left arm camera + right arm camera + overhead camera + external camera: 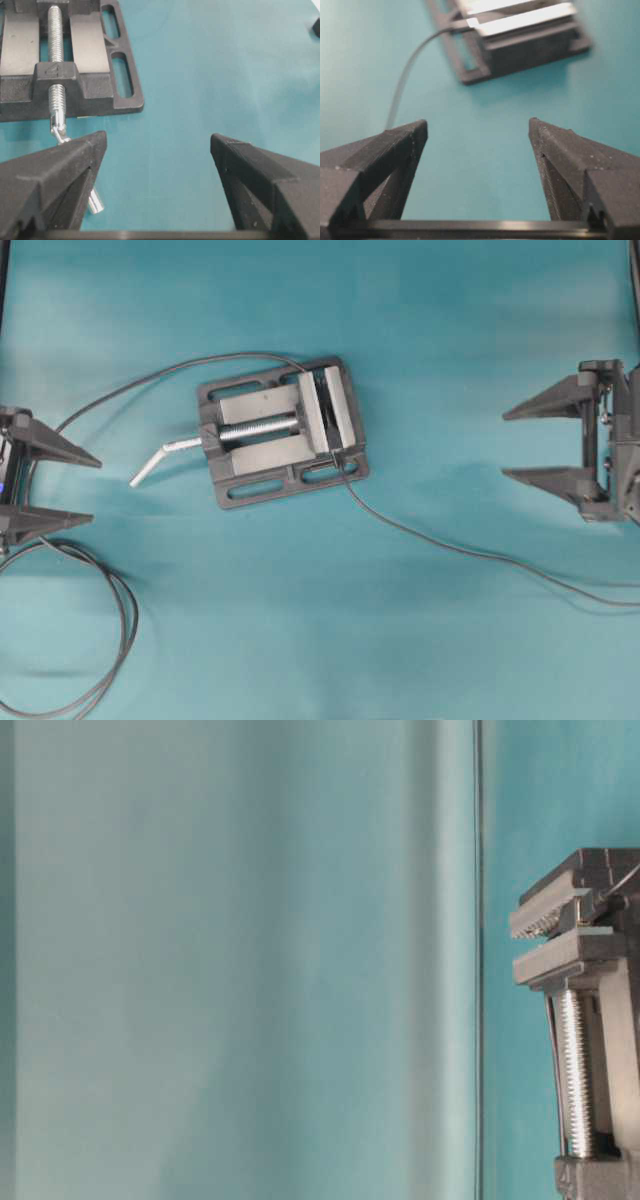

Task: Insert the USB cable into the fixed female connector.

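Right of vise (283,432), USB cable (450,545): thin, light, floppy; grab nr plug. Both end effectors spread wide, empty.

Flat teal-green matte tabletop (450,330), filling the whole overhead view; surface plain and unpatterned, with faint lighter and darker bands. Soft, diffuse lighting; shadows weak and blurred. Table-level view: smooth pale teal backdrop wall (230,960), crossed by one thin dark vertical line (478,960) toward the right.
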Available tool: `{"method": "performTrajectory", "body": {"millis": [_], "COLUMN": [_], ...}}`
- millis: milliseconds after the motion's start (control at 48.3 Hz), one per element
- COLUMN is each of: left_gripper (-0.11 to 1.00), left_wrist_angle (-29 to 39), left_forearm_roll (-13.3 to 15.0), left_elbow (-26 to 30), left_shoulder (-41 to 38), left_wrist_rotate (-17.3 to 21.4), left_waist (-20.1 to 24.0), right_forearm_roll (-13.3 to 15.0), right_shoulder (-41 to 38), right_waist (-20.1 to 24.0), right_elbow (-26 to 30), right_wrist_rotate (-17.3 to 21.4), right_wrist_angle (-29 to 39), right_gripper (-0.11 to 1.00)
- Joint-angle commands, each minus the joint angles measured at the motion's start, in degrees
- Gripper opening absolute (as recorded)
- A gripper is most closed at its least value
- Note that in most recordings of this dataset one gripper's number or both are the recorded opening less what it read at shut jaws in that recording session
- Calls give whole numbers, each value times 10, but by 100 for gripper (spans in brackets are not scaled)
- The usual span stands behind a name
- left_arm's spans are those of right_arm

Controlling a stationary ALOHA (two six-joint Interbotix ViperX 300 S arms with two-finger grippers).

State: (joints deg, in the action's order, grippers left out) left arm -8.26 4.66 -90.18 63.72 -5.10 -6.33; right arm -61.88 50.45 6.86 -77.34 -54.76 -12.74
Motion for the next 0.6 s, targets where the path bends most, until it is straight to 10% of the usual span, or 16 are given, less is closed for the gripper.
{"method": "performTrajectory", "body": {"millis": [0, 579], "left_gripper": [100, 100], "left_wrist_angle": [-5, -5], "left_forearm_roll": [-2, -2], "left_elbow": [7, 7], "left_shoulder": [-4, -4], "left_wrist_rotate": [-6, -6], "left_waist": [-2, -2], "right_forearm_roll": [4, 11], "right_shoulder": [29, 138], "right_waist": [-1, -4], "right_elbow": [4, -65], "right_wrist_rotate": [-3, -6], "right_wrist_angle": [38, -53], "right_gripper": [83, 82]}}
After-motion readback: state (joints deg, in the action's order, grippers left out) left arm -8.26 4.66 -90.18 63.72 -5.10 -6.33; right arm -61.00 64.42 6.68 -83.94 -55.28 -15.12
